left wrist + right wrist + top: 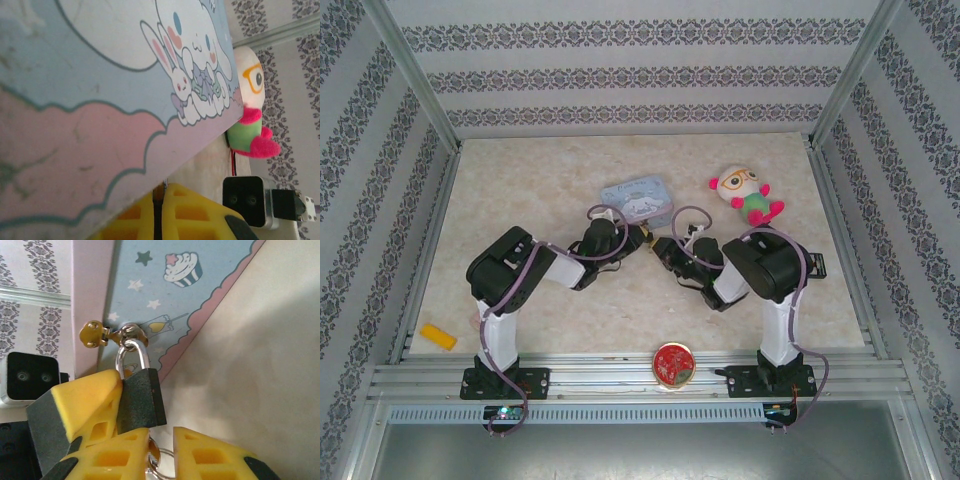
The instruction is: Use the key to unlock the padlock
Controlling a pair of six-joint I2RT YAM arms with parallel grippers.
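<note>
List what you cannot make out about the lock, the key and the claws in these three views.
1. Small metal key: right wrist view, hidden beneath the dark-bodied, silver-shackled padlock; a thin metal ring is cut off by the bottom edge.
2. Right claw: same view, whether it grips that ring, cut off likewise.
3. Padlock, top view: too small, covered by both arms.

The right tool (161, 440) mostly hides the key (155, 456).

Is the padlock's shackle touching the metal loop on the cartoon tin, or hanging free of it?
Touching. The right wrist view shows the padlock's shackle hooked through the metal loop on the tin, its curve bearing against the loop.
</note>
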